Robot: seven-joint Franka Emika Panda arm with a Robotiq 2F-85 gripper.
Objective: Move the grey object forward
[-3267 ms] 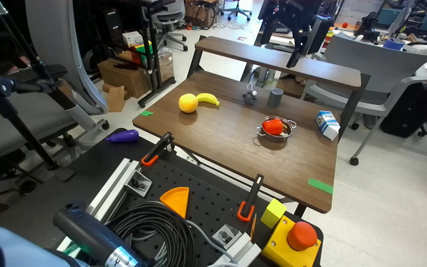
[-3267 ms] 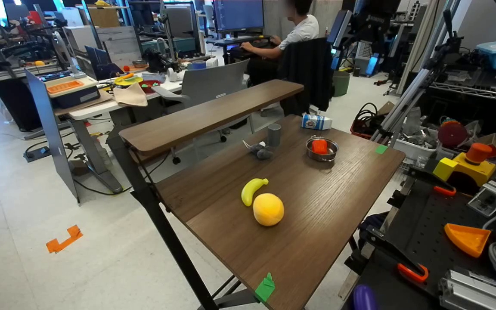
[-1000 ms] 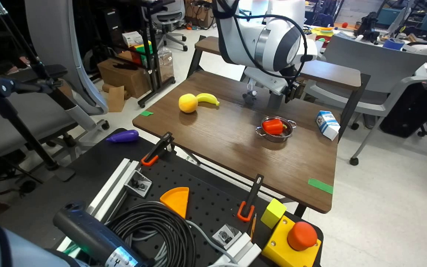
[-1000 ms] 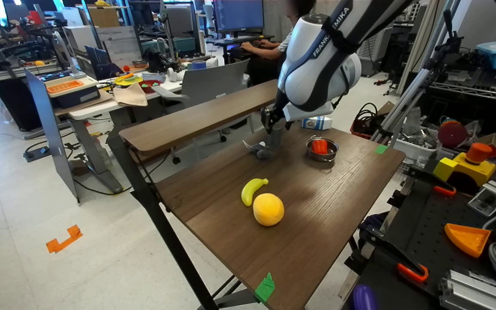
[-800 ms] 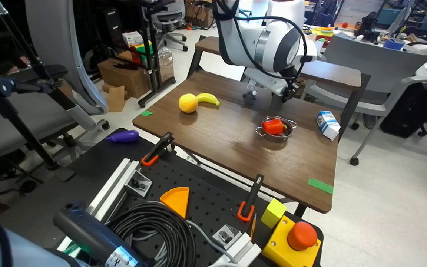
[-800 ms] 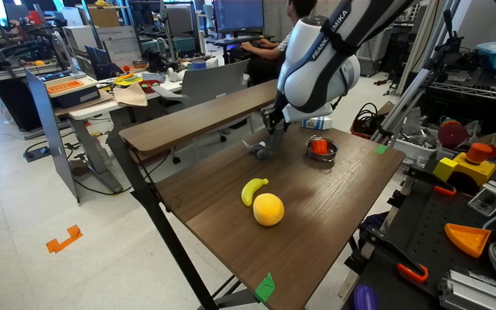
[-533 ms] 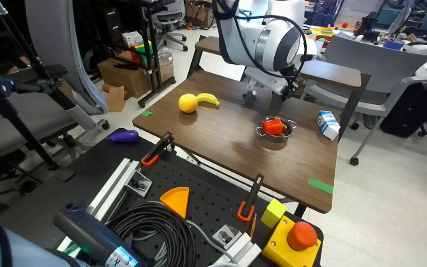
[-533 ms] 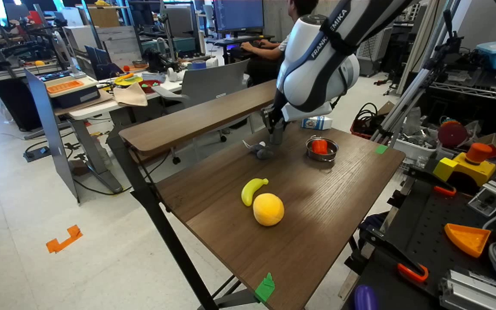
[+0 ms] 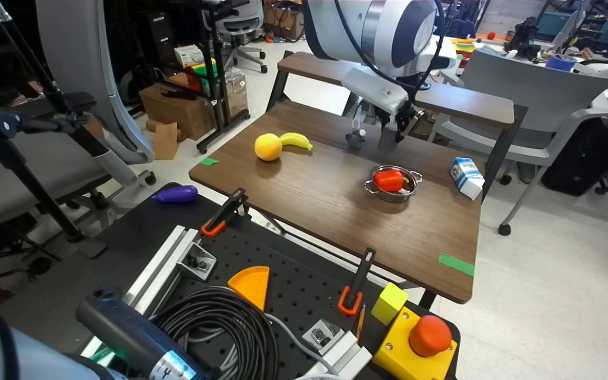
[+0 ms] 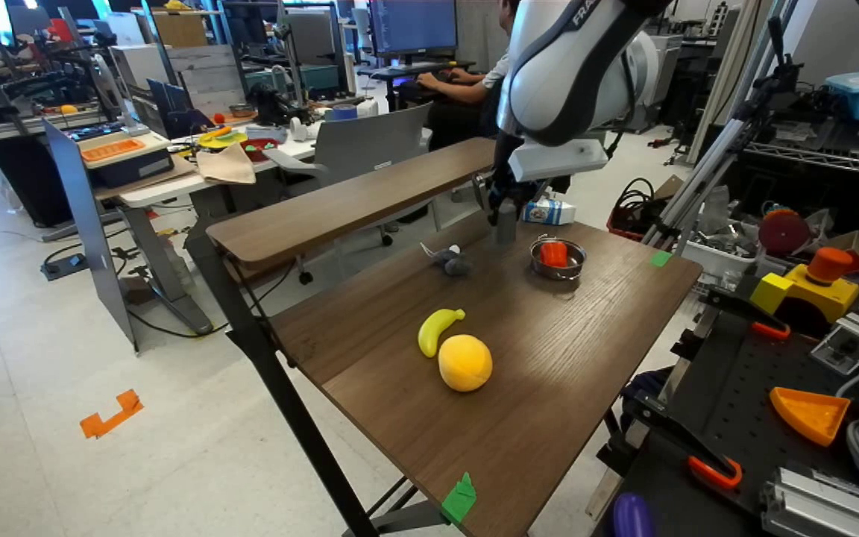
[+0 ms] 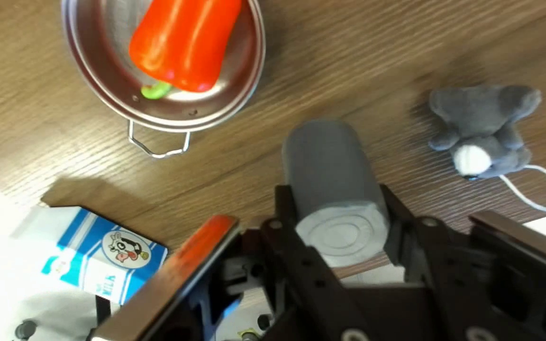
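The grey object is a plain, dull grey cylinder with a paler, ringed end facing the camera in the wrist view [image 11: 327, 163]. My gripper [image 11: 335, 193] is shut on it there, a dark finger pressed to each side. In both exterior views the arm reaches down to the back of the brown table [image 9: 330, 195]. The gripper [image 9: 395, 126] hides the upper part of the grey object [image 9: 387, 142]; its lower part also shows below the fingers in an exterior view [image 10: 505, 227]. Whether its lower end touches the tabletop I cannot tell.
Near the grey object stand a steel pot [image 9: 395, 197] holding a red pepper [image 11: 185, 45], and a grey plush mouse [image 11: 467, 111]. A blue-and-white milk carton [image 11: 107, 258] lies by the table's side. A raised shelf [image 9: 465, 101] runs behind. The yellow fruit [image 10: 464, 363] and banana [image 10: 438, 330] sit farther off.
The arm came down from above, and the jaws closed on the grey object. Over the last half second, gripper and object have shifted together, away from the plush mouse and closer to the pot.
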